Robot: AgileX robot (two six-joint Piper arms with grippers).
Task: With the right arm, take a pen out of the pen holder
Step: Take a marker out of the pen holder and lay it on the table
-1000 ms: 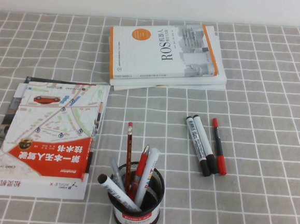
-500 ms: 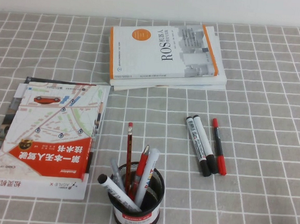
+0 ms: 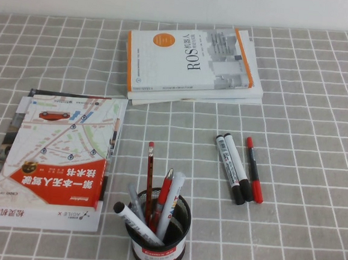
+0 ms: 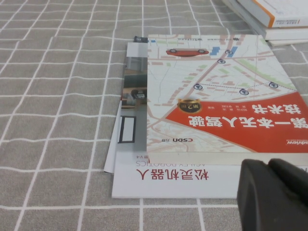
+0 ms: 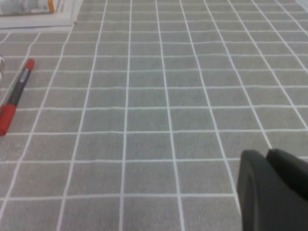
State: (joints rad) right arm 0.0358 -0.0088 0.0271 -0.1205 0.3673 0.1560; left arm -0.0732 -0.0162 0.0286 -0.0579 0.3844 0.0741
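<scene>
A black mesh pen holder (image 3: pixel 158 240) stands at the near middle of the table in the high view. Several pens stick up out of it: a red pencil (image 3: pixel 149 176), a red pen (image 3: pixel 163 195), a white marker (image 3: pixel 170 203) and a black-capped marker (image 3: pixel 132 219). Neither arm shows in the high view. My right gripper (image 5: pixel 266 160) is shut and empty, low over bare cloth, with a red pen (image 5: pixel 15 95) lying far off. My left gripper (image 4: pixel 269 166) is shut, near the edge of the red map book (image 4: pixel 216 101).
Two black-and-white markers (image 3: pixel 231 166) and a red pen (image 3: pixel 254 169) lie on the cloth right of the holder. A stack of white and orange books (image 3: pixel 191 64) lies at the back. The map book (image 3: pixel 60 157) lies on the left, over other booklets.
</scene>
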